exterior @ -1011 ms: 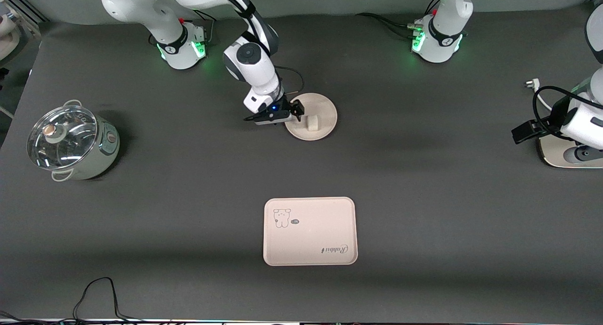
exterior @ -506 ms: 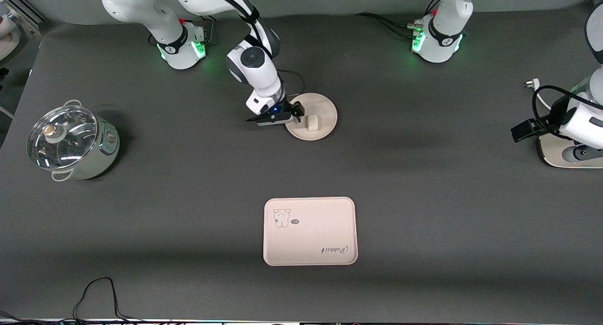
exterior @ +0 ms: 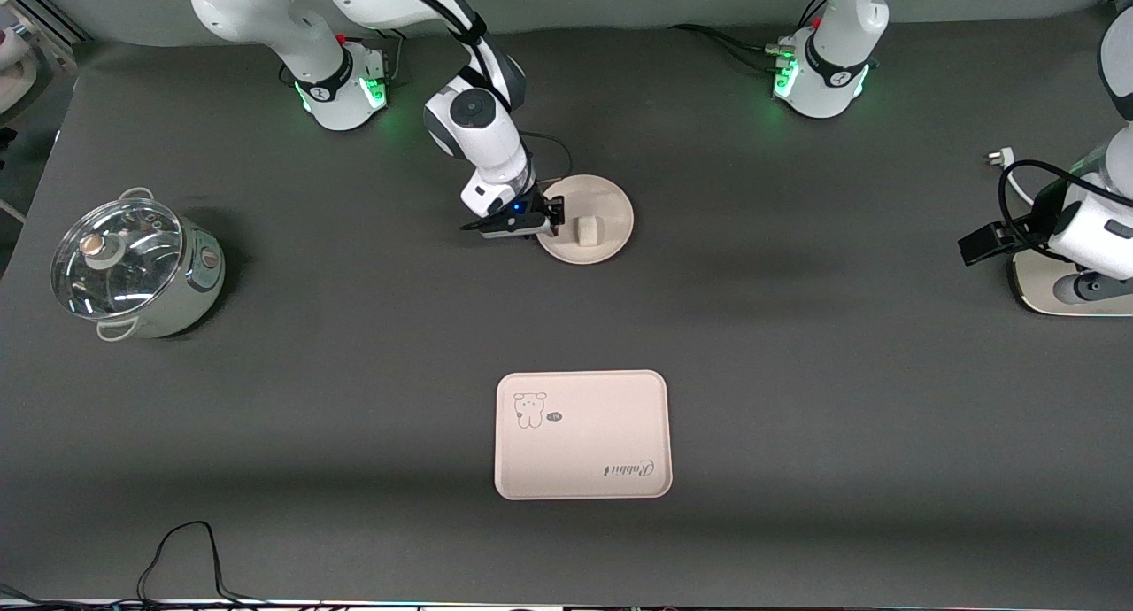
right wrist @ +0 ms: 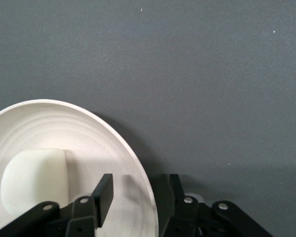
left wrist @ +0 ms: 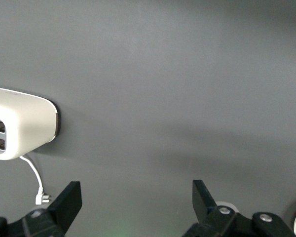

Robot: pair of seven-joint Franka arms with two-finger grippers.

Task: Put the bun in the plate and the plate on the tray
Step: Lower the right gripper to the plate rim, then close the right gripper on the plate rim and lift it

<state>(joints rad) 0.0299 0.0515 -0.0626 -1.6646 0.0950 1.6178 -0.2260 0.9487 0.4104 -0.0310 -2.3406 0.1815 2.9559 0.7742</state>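
Plate [exterior: 595, 214] with bun [exterior: 585, 231] on it, farther from the front camera than tray [exterior: 581, 434], rim straddled by right gripper [right wrist: 135, 195] at a narrow gap, not yet clamped; thin-edge pinch may slip or tilt, rolling bun off; left gripper [left wrist: 135, 200] wide, waiting

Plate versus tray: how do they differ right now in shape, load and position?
The plate is round; the tray is rectangular with rounded corners. The plate carries the bun; the tray carries nothing, showing only a bear drawing and the word "Yummy". The plate lies farther from the front camera than the tray, with the right gripper straddling its rim, jaws open. Both are plain cream-pink and rest on the table.
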